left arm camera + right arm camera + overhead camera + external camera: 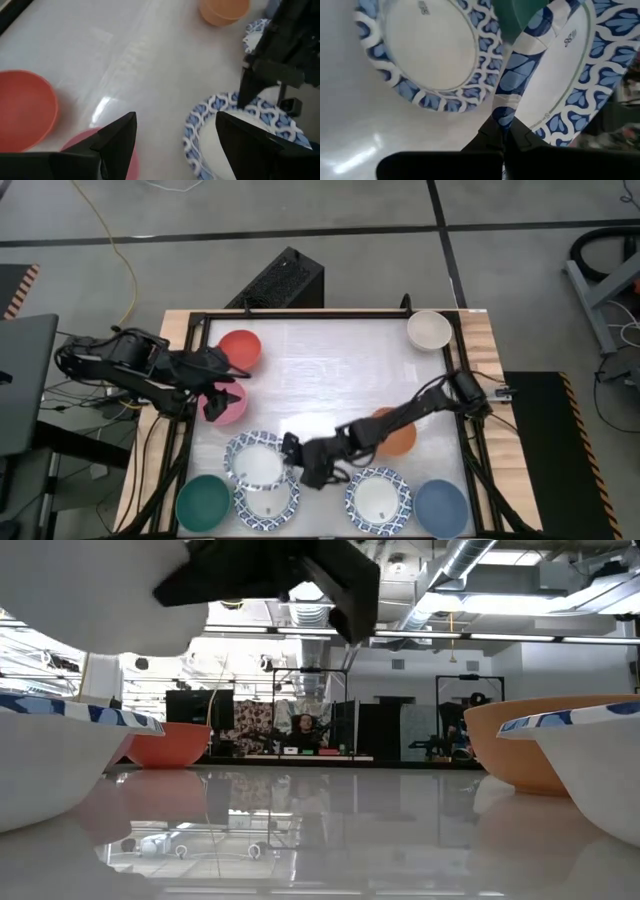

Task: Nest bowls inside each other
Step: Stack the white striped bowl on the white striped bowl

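High view, lower middle: right gripper (300,465) fingers pinched shut on a patterned bowl's (258,462) rim; left gripper (222,392) fingers spread wide, empty. Next move looks like lifting it onto the neighbouring patterned bowl (267,502).

The table (330,370) had a pale, glossy top inside a dark frame, with wood showing at its side edges. On it sat a red bowl (240,348) and, just beside it, a pink bowl (229,404). A cream bowl (429,329) stood in a far corner, well apart from the rest. An orange bowl (395,435) sat near the middle right. Along the near edge were a green bowl (203,502), a blue bowl (441,507), and three patterned bowls: one (378,500) beside the blue bowl, one (268,502) beside the green, and another (255,462) overlapping it.
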Robot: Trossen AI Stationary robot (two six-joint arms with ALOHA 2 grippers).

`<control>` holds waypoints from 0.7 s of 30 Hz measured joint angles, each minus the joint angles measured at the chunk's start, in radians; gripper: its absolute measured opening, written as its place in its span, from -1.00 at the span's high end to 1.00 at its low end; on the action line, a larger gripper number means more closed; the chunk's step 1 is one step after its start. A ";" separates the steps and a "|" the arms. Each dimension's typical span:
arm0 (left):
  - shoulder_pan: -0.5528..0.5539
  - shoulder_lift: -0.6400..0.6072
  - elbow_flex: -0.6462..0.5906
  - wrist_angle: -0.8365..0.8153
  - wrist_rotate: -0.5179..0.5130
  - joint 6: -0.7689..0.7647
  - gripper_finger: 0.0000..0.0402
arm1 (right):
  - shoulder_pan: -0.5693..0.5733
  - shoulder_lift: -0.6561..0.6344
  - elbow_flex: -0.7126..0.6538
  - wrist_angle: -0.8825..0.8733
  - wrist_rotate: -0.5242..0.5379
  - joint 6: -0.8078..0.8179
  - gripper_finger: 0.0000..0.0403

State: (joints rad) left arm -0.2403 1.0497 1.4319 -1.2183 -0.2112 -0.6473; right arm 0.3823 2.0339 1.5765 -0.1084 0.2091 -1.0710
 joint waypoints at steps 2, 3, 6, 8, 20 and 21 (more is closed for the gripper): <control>-0.005 0.000 0.000 -0.004 0.006 0.000 -0.30 | 0.027 0.041 0.045 -0.004 0.059 -0.009 0.97; -0.009 0.001 0.000 -0.005 0.006 0.000 -0.30 | 0.037 0.059 0.069 -0.001 0.082 -0.027 0.97; -0.020 0.001 0.000 -0.003 0.007 -0.001 -0.30 | 0.067 0.129 0.145 -0.031 0.149 -0.082 0.97; -0.023 0.004 0.000 -0.003 0.007 -0.001 -0.30 | 0.081 0.167 0.188 -0.071 0.199 -0.090 0.97; -0.025 0.010 0.000 -0.004 0.015 0.042 -0.30 | 0.169 0.225 0.278 -0.350 0.318 -0.060 0.97; -0.025 0.010 0.000 -0.004 0.015 0.051 -0.30 | 0.174 0.221 0.277 -0.367 0.316 -0.047 0.97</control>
State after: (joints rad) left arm -0.2653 1.0595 1.4319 -1.2228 -0.1959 -0.5961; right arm 0.5567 2.2553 1.8539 -0.4750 0.5251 -1.1182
